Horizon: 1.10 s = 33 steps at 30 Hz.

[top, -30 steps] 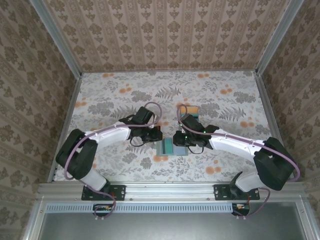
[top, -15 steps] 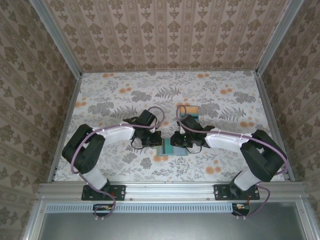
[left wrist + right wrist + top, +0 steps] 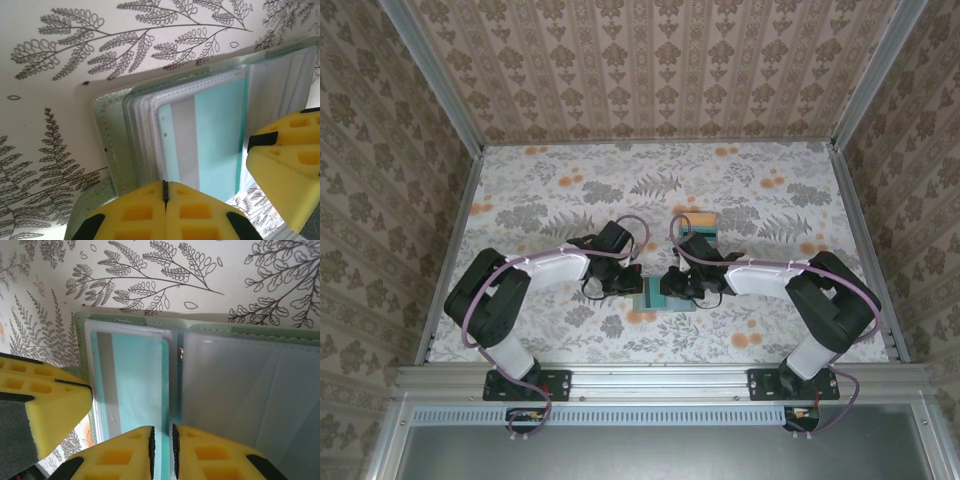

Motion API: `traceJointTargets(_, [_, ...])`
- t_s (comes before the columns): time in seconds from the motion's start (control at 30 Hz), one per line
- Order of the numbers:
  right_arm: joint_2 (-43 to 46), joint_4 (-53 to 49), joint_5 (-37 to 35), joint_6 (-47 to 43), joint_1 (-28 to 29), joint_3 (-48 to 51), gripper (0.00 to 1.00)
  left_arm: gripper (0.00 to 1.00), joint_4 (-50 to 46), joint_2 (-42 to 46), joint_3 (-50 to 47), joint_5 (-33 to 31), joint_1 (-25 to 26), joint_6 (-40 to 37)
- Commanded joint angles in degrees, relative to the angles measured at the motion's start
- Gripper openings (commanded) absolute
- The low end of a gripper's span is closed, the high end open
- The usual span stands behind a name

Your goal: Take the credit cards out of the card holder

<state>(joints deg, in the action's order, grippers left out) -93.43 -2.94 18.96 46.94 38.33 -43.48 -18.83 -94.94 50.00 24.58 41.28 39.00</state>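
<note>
The card holder (image 3: 655, 298) lies open on the table between my two grippers. Its sage-green rim (image 3: 107, 130) frames clear sleeves, and one sleeve holds a teal credit card (image 3: 217, 135) with a grey stripe. My left gripper (image 3: 164, 192) is shut, its tips resting at the holder's sleeve edge. The right gripper (image 3: 161, 445) stands over the fold with its jaws a narrow gap apart, the right edge of the teal card (image 3: 137, 380) running into that gap. An orange and teal stack of credit cards (image 3: 702, 222) lies on the table behind the right gripper (image 3: 670, 285).
The floral table (image 3: 770, 200) is walled in by patterned panels at the back and both sides. The right gripper's yellow finger (image 3: 285, 160) intrudes in the left wrist view, and the left's finger (image 3: 45, 405) in the right wrist view.
Both arms have folded in closer to the holder. The right gripper's jaws have parted slightly. The left gripper has stayed shut.
</note>
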Motion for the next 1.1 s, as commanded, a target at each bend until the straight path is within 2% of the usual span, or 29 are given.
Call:
traceJointTargets(0.0, [-1.0,0.48,1.51,0.52,-0.53,0.86,0.21,0.0,-2.26,-0.55,-0.61,-0.76,0.29,-1.13])
traceJointTargets(0.7, [-4.04,4.17,6.79,0.59,-0.71,0.68,0.21,0.0,-2.61,-2.3,0.72,-0.16,0.78,-1.6])
traceJointTargets(0.83, [-3.76,4.33,6.37,0.81,-0.71,1.03,0.06,0.0,-2.88,-2.32,0.86,-0.24,0.79,-1.73])
traceJointTargets(0.93, [-2.87,3.55,5.36,0.7,-0.8,1.38,0.0,0.0,-4.83,-3.14,1.49,-1.29,0.73,-1.83])
traceJointTargets(1.07, [-1.51,2.94,4.36,0.68,-1.57,2.58,0.0,0.0,-6.05,-4.69,1.69,-1.88,0.47,-1.6])
